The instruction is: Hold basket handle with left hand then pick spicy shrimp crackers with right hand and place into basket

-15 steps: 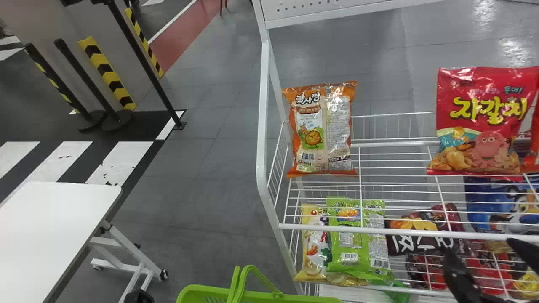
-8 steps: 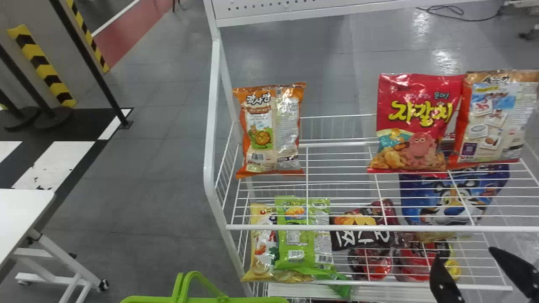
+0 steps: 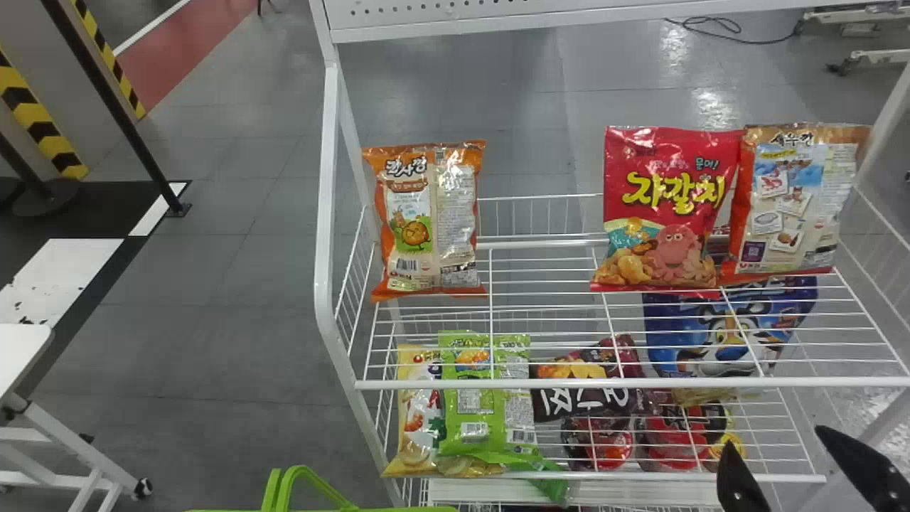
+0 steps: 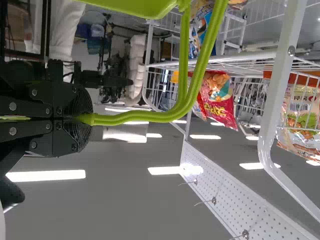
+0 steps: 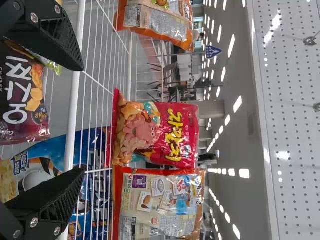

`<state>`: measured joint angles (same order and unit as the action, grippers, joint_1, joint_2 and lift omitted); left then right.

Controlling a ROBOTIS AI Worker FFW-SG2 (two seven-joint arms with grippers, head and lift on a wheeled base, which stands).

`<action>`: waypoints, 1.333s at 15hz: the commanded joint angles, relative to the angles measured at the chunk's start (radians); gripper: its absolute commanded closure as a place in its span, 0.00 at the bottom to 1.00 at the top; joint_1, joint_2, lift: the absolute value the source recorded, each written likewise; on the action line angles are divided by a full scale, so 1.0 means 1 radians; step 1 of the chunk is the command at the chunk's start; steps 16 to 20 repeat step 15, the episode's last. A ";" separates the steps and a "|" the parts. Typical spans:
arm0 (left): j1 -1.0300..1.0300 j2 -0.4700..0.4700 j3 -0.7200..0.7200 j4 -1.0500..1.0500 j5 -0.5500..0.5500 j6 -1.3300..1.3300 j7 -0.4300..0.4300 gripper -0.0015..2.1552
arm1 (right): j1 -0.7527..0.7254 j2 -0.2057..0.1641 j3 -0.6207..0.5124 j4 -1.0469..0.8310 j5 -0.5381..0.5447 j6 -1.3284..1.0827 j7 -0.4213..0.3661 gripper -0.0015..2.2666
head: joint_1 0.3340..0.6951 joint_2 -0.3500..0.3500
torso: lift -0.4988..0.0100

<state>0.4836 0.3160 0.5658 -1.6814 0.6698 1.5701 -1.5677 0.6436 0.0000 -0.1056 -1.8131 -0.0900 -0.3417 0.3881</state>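
Right gripper [image 3: 775, 436], spread, has shifted toward 3 o'clock along the rack [image 3: 625, 383]; the crackers [image 3: 793, 203] now lie at its 12, seemingly lined up for reaching. Left gripper [image 4: 82, 119] pinches the handle [image 4: 150, 117].

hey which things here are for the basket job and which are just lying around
For the job:
- left hand holding the basket handle
- open right hand
- rightmost orange bag, probably the shrimp crackers

Just lying about:
- red bag
- leftmost orange bag
- yellow bag
- green bag
- blue bag
- white table
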 commanded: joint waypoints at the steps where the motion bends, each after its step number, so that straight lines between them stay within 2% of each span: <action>1: 0.001 0.000 -0.001 -0.004 -0.001 0.001 -0.013 1.00 | 0.002 0.001 0.000 0.000 -0.001 -0.003 0.000 0.04 | 1.00 0.68 | 0.96; 20: 0.006 0.000 -0.003 -0.009 -0.001 0.001 -0.013 1.00 | 0.001 0.001 0.001 0.000 -0.001 0.007 0.000 0.04 | 1.00 0.69 | 0.96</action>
